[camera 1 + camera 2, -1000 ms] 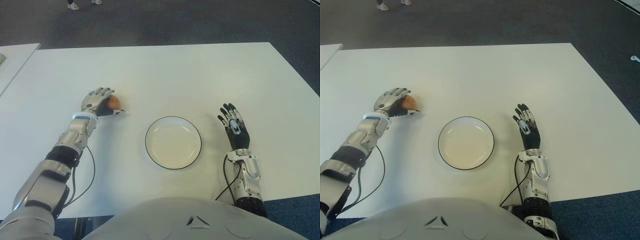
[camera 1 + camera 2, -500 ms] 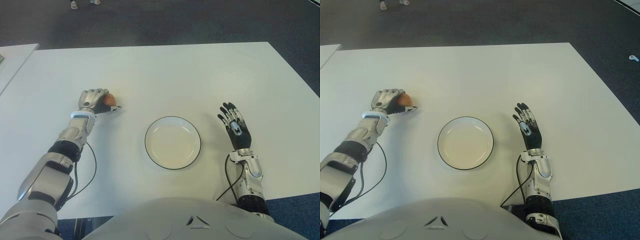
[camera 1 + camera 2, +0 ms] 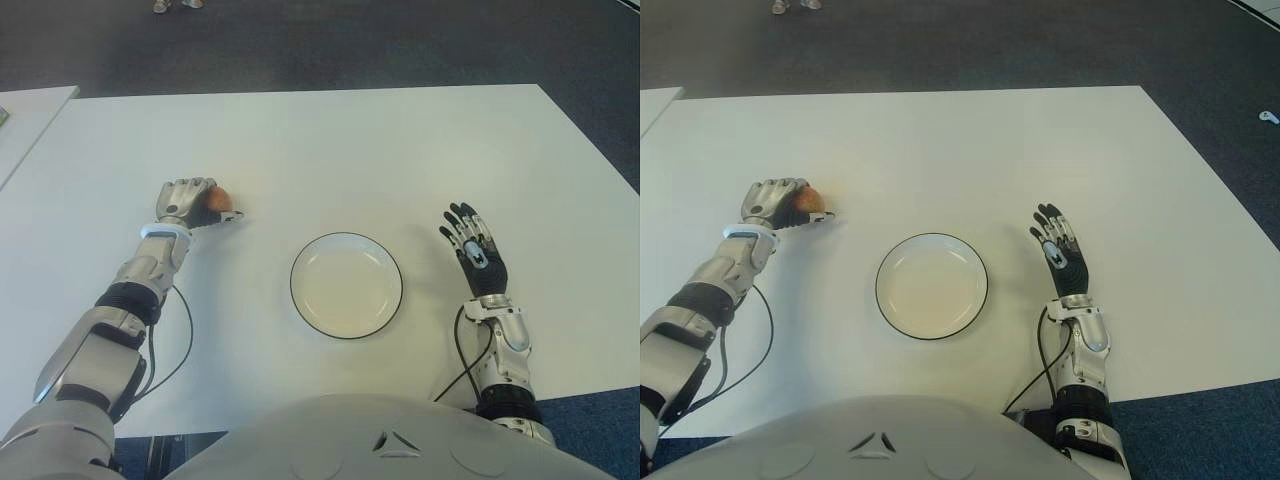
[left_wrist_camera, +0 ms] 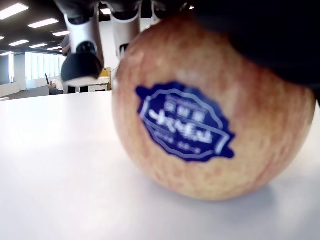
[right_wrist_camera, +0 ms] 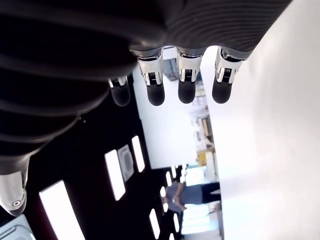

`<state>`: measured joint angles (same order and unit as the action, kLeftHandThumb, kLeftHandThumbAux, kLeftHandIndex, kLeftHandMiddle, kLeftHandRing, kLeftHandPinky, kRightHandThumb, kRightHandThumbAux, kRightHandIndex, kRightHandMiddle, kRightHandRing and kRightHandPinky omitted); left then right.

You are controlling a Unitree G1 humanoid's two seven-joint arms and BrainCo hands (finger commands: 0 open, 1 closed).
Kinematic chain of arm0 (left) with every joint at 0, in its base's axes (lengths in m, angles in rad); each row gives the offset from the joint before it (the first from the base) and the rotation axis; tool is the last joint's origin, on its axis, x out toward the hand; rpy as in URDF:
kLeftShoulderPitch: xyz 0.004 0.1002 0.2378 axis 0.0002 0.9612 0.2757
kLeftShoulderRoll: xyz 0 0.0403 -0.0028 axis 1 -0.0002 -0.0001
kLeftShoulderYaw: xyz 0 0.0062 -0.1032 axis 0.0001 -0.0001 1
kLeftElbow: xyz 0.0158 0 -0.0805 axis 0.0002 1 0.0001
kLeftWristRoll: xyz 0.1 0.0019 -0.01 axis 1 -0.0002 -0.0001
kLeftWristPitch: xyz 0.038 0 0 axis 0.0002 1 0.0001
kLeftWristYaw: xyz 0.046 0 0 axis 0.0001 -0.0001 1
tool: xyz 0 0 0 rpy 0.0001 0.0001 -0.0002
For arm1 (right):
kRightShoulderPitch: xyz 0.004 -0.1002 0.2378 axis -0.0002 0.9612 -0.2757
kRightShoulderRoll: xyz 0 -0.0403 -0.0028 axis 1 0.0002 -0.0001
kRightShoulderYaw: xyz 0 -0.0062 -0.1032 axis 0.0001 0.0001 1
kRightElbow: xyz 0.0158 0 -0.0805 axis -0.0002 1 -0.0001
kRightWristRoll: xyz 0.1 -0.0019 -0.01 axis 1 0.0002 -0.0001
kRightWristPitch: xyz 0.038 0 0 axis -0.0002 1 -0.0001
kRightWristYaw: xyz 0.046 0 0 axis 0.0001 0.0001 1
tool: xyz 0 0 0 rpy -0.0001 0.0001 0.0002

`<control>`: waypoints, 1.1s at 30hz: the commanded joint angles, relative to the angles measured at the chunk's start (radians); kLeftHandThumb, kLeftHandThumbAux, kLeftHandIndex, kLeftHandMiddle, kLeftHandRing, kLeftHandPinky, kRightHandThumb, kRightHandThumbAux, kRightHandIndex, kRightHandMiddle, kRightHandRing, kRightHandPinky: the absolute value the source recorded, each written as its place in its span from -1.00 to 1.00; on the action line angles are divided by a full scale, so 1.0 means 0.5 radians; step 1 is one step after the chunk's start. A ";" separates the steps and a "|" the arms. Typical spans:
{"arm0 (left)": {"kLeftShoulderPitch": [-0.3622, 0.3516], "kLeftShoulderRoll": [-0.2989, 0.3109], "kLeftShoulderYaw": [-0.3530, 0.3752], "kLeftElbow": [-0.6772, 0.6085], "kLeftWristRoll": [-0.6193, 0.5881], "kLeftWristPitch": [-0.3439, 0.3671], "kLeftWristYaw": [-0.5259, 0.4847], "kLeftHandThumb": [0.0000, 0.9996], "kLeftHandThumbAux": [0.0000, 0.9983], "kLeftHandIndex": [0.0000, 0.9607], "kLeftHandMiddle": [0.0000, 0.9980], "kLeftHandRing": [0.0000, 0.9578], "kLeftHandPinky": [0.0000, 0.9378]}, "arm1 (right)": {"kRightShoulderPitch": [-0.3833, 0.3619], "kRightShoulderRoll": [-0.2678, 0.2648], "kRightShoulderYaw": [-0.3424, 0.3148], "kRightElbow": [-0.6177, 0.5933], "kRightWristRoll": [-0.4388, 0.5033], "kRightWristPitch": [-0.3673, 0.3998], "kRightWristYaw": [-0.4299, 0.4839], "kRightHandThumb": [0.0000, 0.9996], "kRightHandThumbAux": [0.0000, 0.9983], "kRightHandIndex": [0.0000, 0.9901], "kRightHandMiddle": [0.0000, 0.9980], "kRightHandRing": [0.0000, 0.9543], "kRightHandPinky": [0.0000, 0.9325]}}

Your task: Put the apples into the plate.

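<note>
A reddish-yellow apple (image 3: 217, 198) with a blue sticker (image 4: 184, 122) sits on the white table (image 3: 330, 150), left of the plate. My left hand (image 3: 190, 203) is shut on the apple, fingers curled over its top; in the left wrist view the apple still touches the table. The white plate (image 3: 346, 285) with a dark rim lies in the middle near me and holds nothing. My right hand (image 3: 474, 250) shows to the right of the plate, palm facing left, fingers spread and holding nothing.
The corner of a second white table (image 3: 25, 115) shows at the far left. Dark carpet (image 3: 330, 45) lies beyond the table's far edge, with a person's feet (image 3: 172, 5) at the top. A black cable (image 3: 180, 340) runs along my left forearm.
My left hand's fingers have curled tighter round the apple and the hand has shifted a little to the left. The right hand has barely moved.
</note>
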<state>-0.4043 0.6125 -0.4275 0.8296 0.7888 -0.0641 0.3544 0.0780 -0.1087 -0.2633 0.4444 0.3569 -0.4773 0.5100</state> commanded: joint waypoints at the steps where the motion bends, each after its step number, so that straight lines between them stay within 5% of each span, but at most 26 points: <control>1: 0.094 -0.051 -0.034 0.058 -0.043 -0.032 -0.117 0.50 0.40 -0.08 0.67 0.76 0.78 | 0.082 0.045 -0.010 0.187 0.012 0.050 -0.008 -1.00 0.01 -1.00 -0.92 -1.00 -1.00; 18: 0.098 -0.020 0.008 -0.098 -0.054 -0.002 -0.098 0.50 0.40 -0.08 0.68 0.77 0.78 | 0.032 0.039 -0.043 0.257 0.024 0.024 0.038 -0.99 0.03 -0.97 -0.89 -1.00 -1.00; 33: 0.192 0.231 0.350 -1.331 -0.043 0.260 -0.585 0.50 0.40 -0.08 0.67 0.75 0.72 | 0.024 0.034 -0.041 0.260 0.004 0.082 0.027 -0.97 0.05 -0.99 -0.91 -1.00 -1.00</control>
<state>-0.3209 0.6874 -0.2962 0.3130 0.7569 0.0393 0.1214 0.0330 -0.1231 -0.2926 0.5007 0.3575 -0.4916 0.5374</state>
